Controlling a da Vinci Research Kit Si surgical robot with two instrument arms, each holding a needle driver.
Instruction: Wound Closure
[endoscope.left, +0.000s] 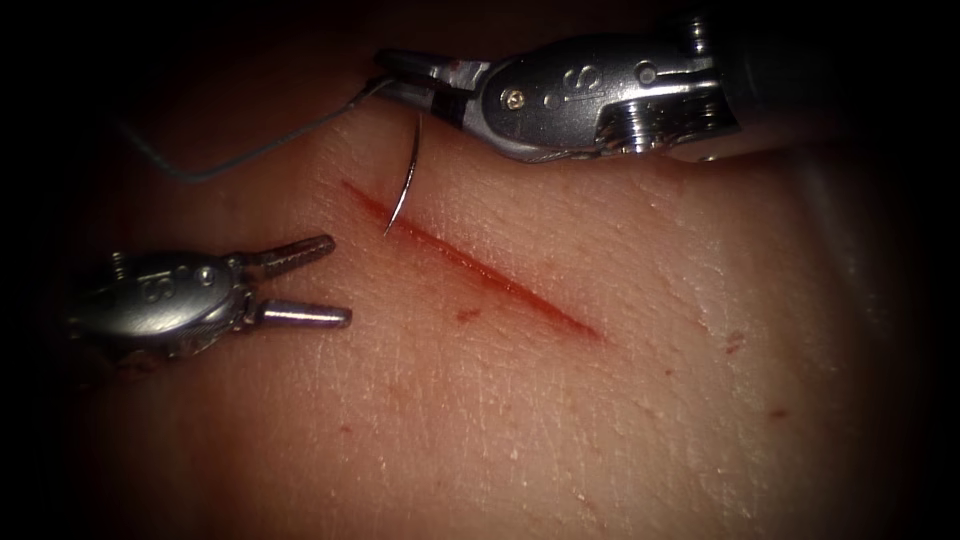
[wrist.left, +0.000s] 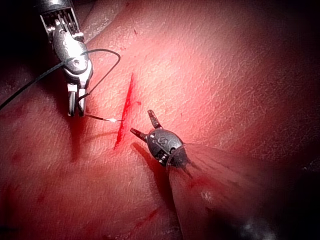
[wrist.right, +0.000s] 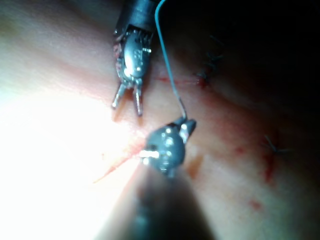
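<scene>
The cut (endoscope.left: 480, 270) runs as a slanted red line across the tissue (endoscope.left: 560, 420). My right tool (endoscope.left: 405, 88) reaches in above the cut's upper left end, its jaws shut on the curved needle (endoscope.left: 408, 175) close to its thread end. The needle hangs down and its tip meets the tissue at the cut's edge; I cannot tell whether it has pierced. Dark thread (endoscope.left: 260, 150) trails away to the left from the needle's tail. My left tool (endoscope.left: 338, 280) lies left of the cut, open and holding nothing. The left wrist view has the left tool (wrist.left: 141, 121), the right tool (wrist.left: 76, 112), the needle (wrist.left: 102, 118) and the cut (wrist.left: 125, 112).
Small red spots (endoscope.left: 468, 315) dot the tissue to the right of the cut. In the right wrist view, the left tool (wrist.right: 127, 108) stands open, the thread (wrist.right: 167, 65) rises from the right tool (wrist.right: 186, 125), and older stitched cuts (wrist.right: 210, 65) lie beyond.
</scene>
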